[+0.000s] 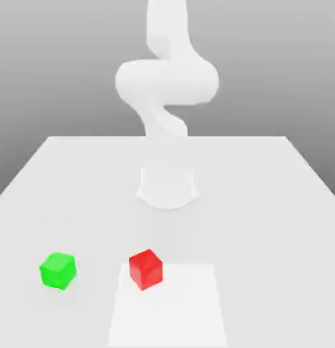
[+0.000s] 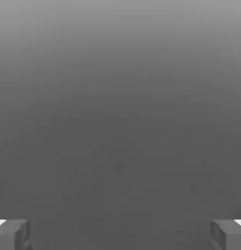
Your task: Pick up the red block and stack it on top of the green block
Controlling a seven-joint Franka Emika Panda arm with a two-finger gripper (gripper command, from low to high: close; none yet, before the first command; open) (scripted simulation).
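Currently, I read the task as not yet begun. In the exterior view the red block (image 1: 145,269) rests on the table (image 1: 265,204), at the edge of a paler square patch (image 1: 177,306), and the green block (image 1: 58,270) rests on the table well apart from it, at about 9 o'clock from the red one. Nothing is stacked and nothing is lifted. The whole sequence remains, by my judgement: approach the red block, close on it, lift it, carry it over the green block, set it down square, release.

The arm (image 1: 166,81) rises from its base (image 1: 167,187) at about 12 o'clock from the red block, towards the far side of the table.

In the hand view the gripper (image 2: 120,234) has its jaws spread wide, one fingertip (image 2: 12,233) at each lower corner, with bare grey background between them. The jaws hold nothing. I judge that both blocks lie well clear of the jaws, so the hand must first be brought over the red block before any closing.
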